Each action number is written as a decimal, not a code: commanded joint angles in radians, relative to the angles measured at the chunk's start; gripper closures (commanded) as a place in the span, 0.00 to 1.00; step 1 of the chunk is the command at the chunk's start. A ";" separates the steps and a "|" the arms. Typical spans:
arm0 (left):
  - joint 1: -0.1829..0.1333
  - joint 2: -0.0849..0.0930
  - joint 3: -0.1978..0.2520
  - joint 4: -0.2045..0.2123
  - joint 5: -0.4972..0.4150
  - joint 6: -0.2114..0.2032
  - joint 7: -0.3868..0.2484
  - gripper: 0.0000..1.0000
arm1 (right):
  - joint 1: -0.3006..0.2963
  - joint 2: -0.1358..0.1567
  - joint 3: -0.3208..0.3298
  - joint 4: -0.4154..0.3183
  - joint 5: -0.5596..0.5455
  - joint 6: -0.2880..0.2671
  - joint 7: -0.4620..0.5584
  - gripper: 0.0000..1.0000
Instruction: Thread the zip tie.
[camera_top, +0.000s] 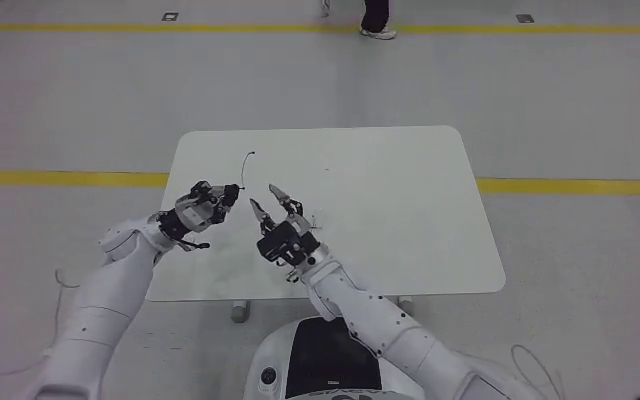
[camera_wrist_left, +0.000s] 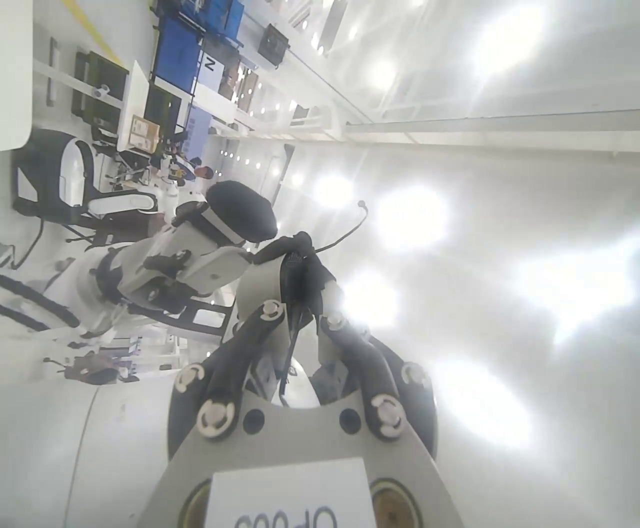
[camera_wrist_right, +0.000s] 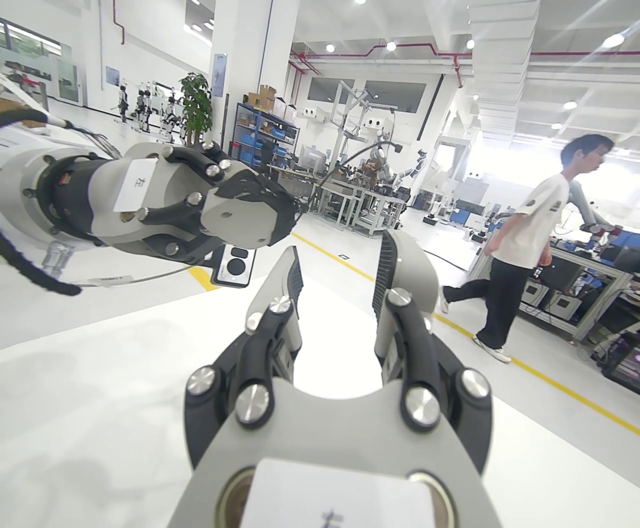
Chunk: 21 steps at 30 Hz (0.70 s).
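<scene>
A thin black zip tie (camera_top: 245, 166) sticks up from my left gripper (camera_top: 230, 191), which is shut on its lower part above the table's left side. In the left wrist view the zip tie (camera_wrist_left: 345, 234) curves away from the closed fingertips to its small head, and its tail runs back between the fingers (camera_wrist_left: 265, 320). My right gripper (camera_top: 270, 197) stands open just to the right of the left one, with nothing between its ribbed fingers (camera_wrist_right: 292, 272). From the right wrist view the left gripper (camera_wrist_right: 287, 217) hangs close ahead of my right gripper (camera_wrist_right: 340, 247).
The white table (camera_top: 400, 210) lies bare beneath both arms, with wide free room to the right and far side. Yellow floor lines run behind the table. A person walks past in the room beyond, far from the table.
</scene>
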 joint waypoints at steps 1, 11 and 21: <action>0.000 0.000 0.000 0.000 0.000 0.000 0.000 1.00 | 0.001 -0.004 -0.001 0.005 0.000 -0.001 -0.002 0.73; 0.000 0.000 0.000 0.000 0.000 0.000 0.000 1.00 | 0.010 -0.027 -0.007 0.028 0.001 -0.015 -0.015 0.80; 0.000 0.000 0.000 0.000 0.000 0.000 0.000 1.00 | 0.022 -0.050 -0.005 0.057 0.003 -0.036 -0.031 0.82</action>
